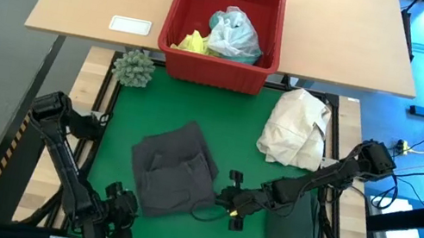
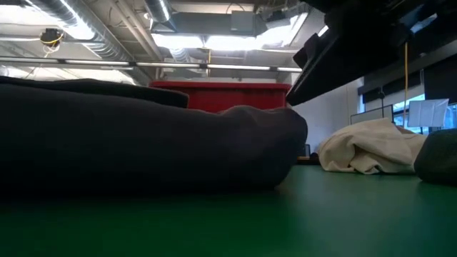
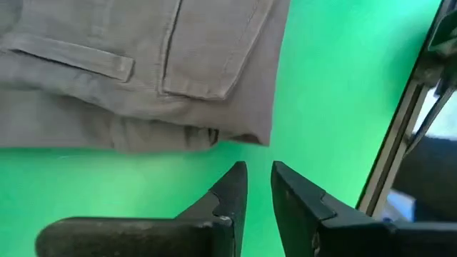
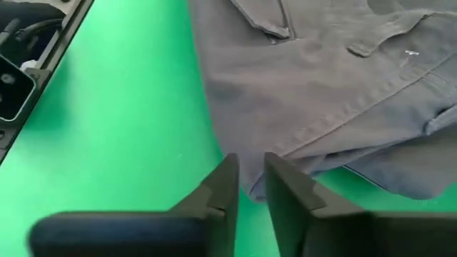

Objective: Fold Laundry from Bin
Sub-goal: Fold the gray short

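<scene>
Your left pincer (image 3: 258,187) sits slightly spread at the counter's (image 1: 235,114) near edge, just off the grey garment (image 1: 173,167). Your right pincer (image 4: 250,178), also slightly spread and empty, nearly touches that garment's right hem. More laundry (image 1: 231,37) fills the bin (image 1: 216,72).

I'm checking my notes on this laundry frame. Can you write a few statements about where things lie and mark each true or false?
1. The grey garment lies on the green mat. True.
2. The red bin is empty. False: it holds yellow and light turquoise cloth.
3. The cream-white bundle lies inside the bin. False: it lies on the mat.
4. The left hand holds nothing, its fingers slightly apart. True.
5. A dark green garment lies near the mat's right edge. True.
</scene>
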### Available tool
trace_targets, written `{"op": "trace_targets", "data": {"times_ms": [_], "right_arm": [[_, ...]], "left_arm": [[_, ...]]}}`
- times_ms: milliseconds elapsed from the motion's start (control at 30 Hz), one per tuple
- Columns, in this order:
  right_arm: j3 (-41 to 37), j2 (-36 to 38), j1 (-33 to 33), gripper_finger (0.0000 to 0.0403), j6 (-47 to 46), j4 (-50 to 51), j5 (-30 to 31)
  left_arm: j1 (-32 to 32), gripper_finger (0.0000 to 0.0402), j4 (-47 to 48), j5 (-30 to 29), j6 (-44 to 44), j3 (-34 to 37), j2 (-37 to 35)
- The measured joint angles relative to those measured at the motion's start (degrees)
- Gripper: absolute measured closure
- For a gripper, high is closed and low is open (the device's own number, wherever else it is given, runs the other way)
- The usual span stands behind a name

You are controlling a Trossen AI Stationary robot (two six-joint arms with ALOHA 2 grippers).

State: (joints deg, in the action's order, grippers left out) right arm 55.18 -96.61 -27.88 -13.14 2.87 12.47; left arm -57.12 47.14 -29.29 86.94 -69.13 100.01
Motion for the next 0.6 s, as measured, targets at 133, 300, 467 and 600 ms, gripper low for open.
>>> {"op": "trace_targets", "data": {"times_ms": [133,300,467,600], "right_arm": [[0.0,0.0,0.4,0.0286,0.1,0.0,1.3],[0.4,0.0,1.4,0.0242,0.4,0.6,2.4],[2.9,0.0,2.5,0.0215,3.1,0.7,3.7],[5.8,0.0,5.0,0.0208,4.5,0.5,3.8]], "left_arm": [[0.0,0.032,10.8,2.4,-0.9,-4.5,0.0],[0.0,0.0294,23.9,2.6,-0.7,-12.1,0.0],[0.3,0.0267,28.0,-1.2,-1.4,-16.1,0.0],[1.2,0.0244,28.5,-3.2,-4.0,-15.8,0.0]]}}
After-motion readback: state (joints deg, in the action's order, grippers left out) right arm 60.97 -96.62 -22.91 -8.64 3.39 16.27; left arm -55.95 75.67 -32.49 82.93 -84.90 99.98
